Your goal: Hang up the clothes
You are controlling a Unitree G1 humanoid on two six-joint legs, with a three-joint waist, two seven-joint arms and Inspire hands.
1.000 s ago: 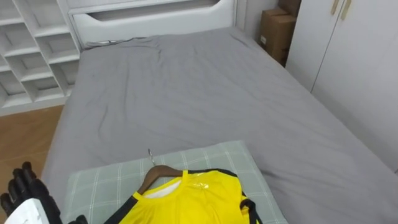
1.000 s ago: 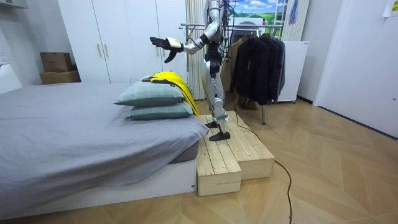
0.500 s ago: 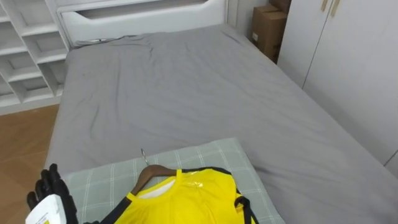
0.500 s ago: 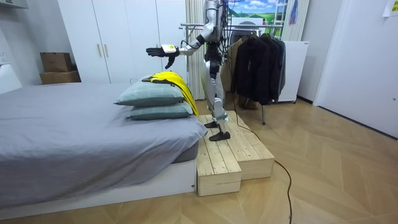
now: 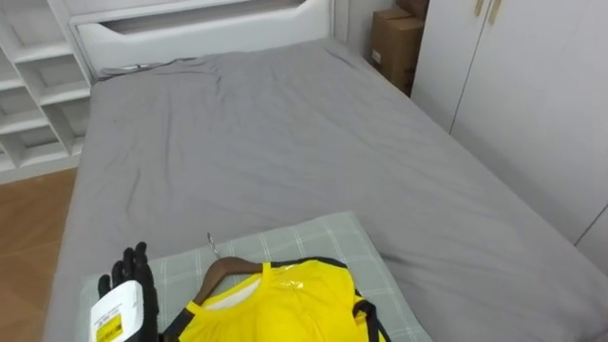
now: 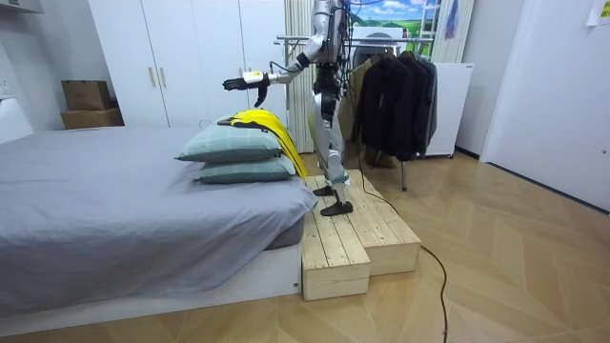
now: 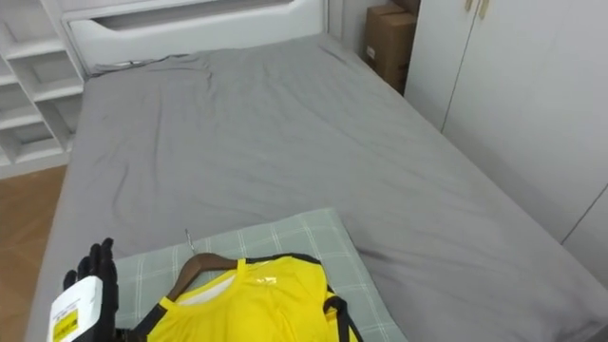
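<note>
A yellow shirt (image 5: pixel 280 304) with dark trim lies on a wooden hanger (image 5: pixel 224 271), whose metal hook (image 5: pixel 211 243) points toward the bed's head. Both rest on a green checked pillow (image 5: pixel 313 239) on top of a second one (image 6: pixel 238 172) at the bed's foot. My left hand (image 5: pixel 133 285) hovers over the pillow, just left of the hanger and apart from it, fingers straight and open, holding nothing. In the room view I stand upright on a wooden platform (image 6: pixel 353 238) by the bed, with that hand (image 6: pixel 243 82) stretched out above the shirt (image 6: pixel 262 124).
The grey bed (image 5: pixel 285 142) stretches ahead to a white headboard (image 5: pixel 190 24). White shelves (image 5: pixel 28 85) stand at the left. A white wardrobe (image 5: pixel 532 104) and a cardboard box (image 5: pixel 391 43) stand at the right. Behind me a rack holds dark clothes (image 6: pixel 391 95).
My left hand has moved right, closer to the hanger. In the room view the arm has dipped slightly. The eye view itself has shifted too.
</note>
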